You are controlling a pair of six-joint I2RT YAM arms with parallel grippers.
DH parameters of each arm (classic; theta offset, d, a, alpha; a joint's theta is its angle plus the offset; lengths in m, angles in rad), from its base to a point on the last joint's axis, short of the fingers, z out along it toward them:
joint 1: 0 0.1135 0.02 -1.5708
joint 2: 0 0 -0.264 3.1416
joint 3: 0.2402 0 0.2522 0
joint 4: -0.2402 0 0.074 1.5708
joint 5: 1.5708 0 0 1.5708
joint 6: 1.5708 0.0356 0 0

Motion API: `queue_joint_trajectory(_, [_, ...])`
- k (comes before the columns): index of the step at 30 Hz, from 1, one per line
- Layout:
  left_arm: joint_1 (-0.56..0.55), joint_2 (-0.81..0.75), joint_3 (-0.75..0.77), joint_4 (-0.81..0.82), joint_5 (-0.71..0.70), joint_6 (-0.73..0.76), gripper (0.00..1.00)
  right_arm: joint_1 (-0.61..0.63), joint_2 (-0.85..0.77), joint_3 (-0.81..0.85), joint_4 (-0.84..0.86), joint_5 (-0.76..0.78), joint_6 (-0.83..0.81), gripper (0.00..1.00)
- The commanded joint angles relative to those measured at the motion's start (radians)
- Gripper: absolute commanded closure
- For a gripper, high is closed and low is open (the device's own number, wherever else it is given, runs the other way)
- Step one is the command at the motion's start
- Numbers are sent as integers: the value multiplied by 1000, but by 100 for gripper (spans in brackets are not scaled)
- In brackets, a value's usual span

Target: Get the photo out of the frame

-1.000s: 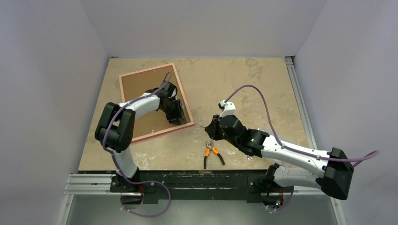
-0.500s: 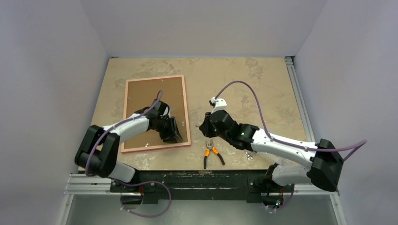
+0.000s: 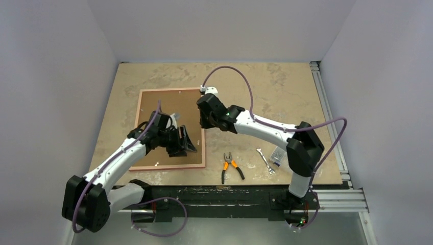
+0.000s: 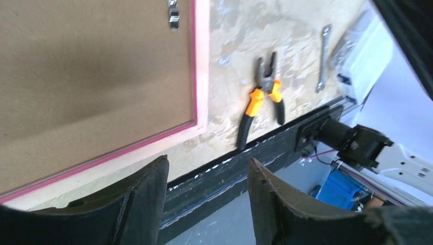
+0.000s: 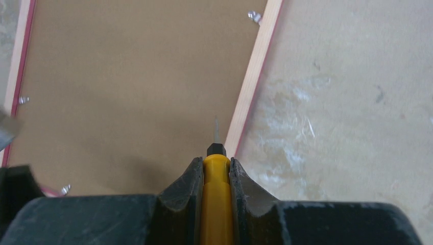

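The frame [image 3: 158,104] lies face down on the table, brown backing board up, with a pale pink-edged border. The photo is hidden beneath the board. My right gripper [image 3: 203,121] is shut on a yellow-handled screwdriver [image 5: 216,194]; its thin tip points over the frame's right border [image 5: 254,76]. In the right wrist view the gripper [image 5: 216,163] hovers above the board [image 5: 127,76]. My left gripper [image 3: 186,144] is open and empty above the frame's near right part. In the left wrist view the gripper [image 4: 208,168] points past the frame's corner [image 4: 92,76].
Small metal clips sit on the board's edges [image 5: 254,16] [image 5: 23,100] [image 4: 173,13]. Orange-handled pliers [image 3: 231,166] lie right of the frame, with a small wrench [image 3: 265,160] and a clear packet [image 3: 277,154] farther right. The black rail [image 3: 219,194] runs along the table's near edge.
The frame has turned square and slid nearer. My left arm drew back toward the near left. My right arm swung left across the table with the screwdriver to the frame's right edge.
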Motion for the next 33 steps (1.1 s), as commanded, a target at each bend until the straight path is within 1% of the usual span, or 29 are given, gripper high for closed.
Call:
queue_joint_trajectory(1, [49, -101, 40, -47, 8, 17, 43, -47, 107, 196, -97, -24, -86, 100])
queue_joint_trajectory(2, [60, -115, 37, -73, -23, 9, 43, -52, 134, 229, -111, -20, -101, 100])
queue_joint_trajectory(4, [65, -123, 57, -183, -173, -17, 45, -53, 198, 287, -127, 3, -132, 100])
queue_joint_trajectory(5, [64, -122, 61, -211, -224, -16, 46, -55, 219, 308, -128, 18, -149, 100])
queue_joint_trajectory(6, [64, -120, 57, -221, -246, -10, 47, -58, 244, 336, -133, 26, -157, 100])
queue_joint_trajectory(8, [64, -118, 39, -224, -241, -10, 51, -72, 296, 405, -168, 27, -178, 100])
queue_joint_trajectory(10, [63, -126, -4, -190, -195, -30, 62, -86, 335, 457, -174, 22, -197, 100])
queue_joint_trajectory(11, [61, -133, -29, -172, -179, -43, 65, -92, 351, 480, -169, 23, -210, 100])
queue_joint_trajectory(12, [57, -138, -52, -153, -168, -53, 66, -99, 367, 498, -169, 26, -223, 100])
queue_joint_trajectory(14, [55, -142, -80, -142, -163, -61, 65, -111, 389, 515, -155, 14, -249, 100])
queue_joint_trajectory(17, [47, -139, -86, -147, -168, -47, 65, -125, 410, 533, -143, 18, -281, 100])
queue_joint_trajectory(24, [41, -111, -96, -135, -193, -76, 63, -144, 457, 582, -133, -16, -361, 100])
queue_joint_trajectory(33, [41, -66, -102, -119, -188, -86, 63, -155, 531, 650, -141, -63, -402, 100])
